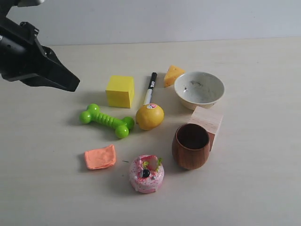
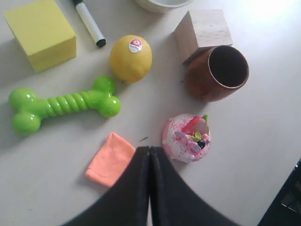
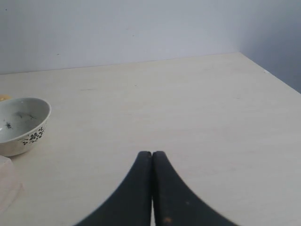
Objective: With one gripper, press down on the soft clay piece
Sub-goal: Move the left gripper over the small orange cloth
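Left arm: your left gripper (image 1: 74, 85) (image 2: 149, 149) hangs raised, well to the left of the lemon (image 1: 149, 116) and behind it. It is a bulky black wedge tilted down toward the table (image 1: 263, 188).
Left claw: the jaws are pressed together with only a thin seam between them, nothing pinched.
Right arm: your right gripper (image 3: 151, 154) is raised over bare table; the exterior view doesn't show it.
Right claw: jaws pressed together, empty.
Soft clay piece (image 1: 100, 157) (image 2: 110, 158): left of the lemon and nearer the camera, flat on the table, well apart from the left gripper. It is matte salmon-orange, squarish, with rumpled edges.
Cake toy (image 1: 146, 173): nearer the camera than the lemon, round, pink and speckled.
Bone toy (image 1: 106, 120): just left of the lemon, glossy green, with a ribbed shaft.
Yellow cube (image 1: 120, 91): behind-left of the lemon, matte, sharp-edged.
Marker (image 1: 150, 88): behind the lemon, its tip just short of it, white barrel and black cap.
Cheese wedge (image 1: 173, 75): behind-right of the lemon, yellow-orange.
Bowl (image 1: 199, 89): right of the lemon and behind it, glazed white, dark marks inside.
Wooden cup (image 1: 191, 146): right of the lemon and nearer, dark brown, rounded, upright.
Wood block (image 1: 207, 120): right of the lemon, pale, touching the cup.
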Controlling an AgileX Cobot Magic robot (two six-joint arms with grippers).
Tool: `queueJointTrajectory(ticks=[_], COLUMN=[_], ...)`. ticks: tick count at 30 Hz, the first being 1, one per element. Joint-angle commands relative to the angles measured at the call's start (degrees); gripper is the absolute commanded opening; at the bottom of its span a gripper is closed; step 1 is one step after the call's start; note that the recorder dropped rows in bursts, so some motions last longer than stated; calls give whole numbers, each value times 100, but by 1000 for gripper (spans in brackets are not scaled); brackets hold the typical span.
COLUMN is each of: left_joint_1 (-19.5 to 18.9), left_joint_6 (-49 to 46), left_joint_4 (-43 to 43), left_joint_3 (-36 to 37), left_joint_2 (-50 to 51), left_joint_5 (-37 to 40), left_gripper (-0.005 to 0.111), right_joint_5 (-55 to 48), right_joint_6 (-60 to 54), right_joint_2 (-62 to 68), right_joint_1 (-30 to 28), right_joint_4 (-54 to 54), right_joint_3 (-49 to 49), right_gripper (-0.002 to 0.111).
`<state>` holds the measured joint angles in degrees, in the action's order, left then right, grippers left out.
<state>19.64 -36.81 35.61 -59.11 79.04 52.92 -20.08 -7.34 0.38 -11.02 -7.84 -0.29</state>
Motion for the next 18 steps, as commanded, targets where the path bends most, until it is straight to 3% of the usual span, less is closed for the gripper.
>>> queueJointTrajectory(ticks=[1,9,13,15,16,18], left_joint_1=[40,40,40,140,304,572], left_joint_6=[-33,-2,1186,1901,2369,2714], left_joint_4=[103,130,-313,-1050,-1592,-1894], left_joint_3=[-33,-33,-103,-331,-573,-935], left_joint_2=[4,47,366,598,786,1126], left_joint_5=[-81,-152,-140,71,256,505], left_gripper=[0,0,0,0,0,0], right_joint_5=[56,56,56,56,56,56], right_joint_6=[-14,-14,-14,-14,-14,-14], right_joint_2=[-38,-38,-38,-38,-38,-38], right_joint_1=[-25,-25,-25,-25,-25,-25], right_joint_4=[28,28,28,28,28,28], right_joint_3=[29,29,29,29,29,29], right_gripper=[0,0,0,0,0,0])
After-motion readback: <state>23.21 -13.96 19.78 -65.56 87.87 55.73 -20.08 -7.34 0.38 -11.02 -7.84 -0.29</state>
